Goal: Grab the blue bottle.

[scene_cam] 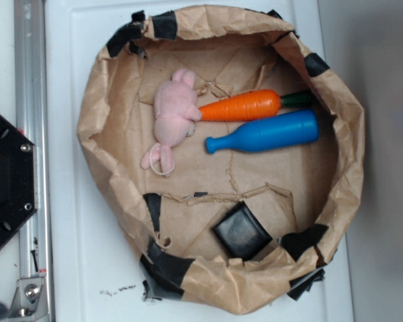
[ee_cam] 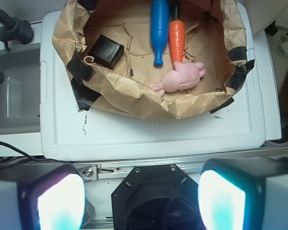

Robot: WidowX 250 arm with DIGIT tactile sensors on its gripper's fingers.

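- The blue bottle (scene_cam: 265,134) lies on its side on the floor of the brown paper basin (scene_cam: 94,114), toward the far wall as the wrist view has it.
- The step in hand, as I judge it, is the approach: the end effector (ee_cam: 141,199) hangs high above the near edge of the white counter (ee_cam: 149,134), well apart from the bottle, its two fingers spread wide with nothing between them.
- To do it well, travel forward over the basin's crumpled rim first, then descend; dropping early risks snagging the paper wall.
- Turn the fingers to straddle the bottle across its width, and aim at the thick body rather than the neck, where the smooth plastic may roll or slip out.
- The carrot (scene_cam: 245,106) lies just beside the bottle, roughly parallel, so the finger on that side has little room; a centred descent matters.
- The bottle is bright blue and glossy, pin-shaped, with a fat body tapering to a narrow neck and a flared mouth.
- That mouth points toward the pink plush toy (scene_cam: 174,114).
- A black square object (scene_cam: 242,231) sits well apart.
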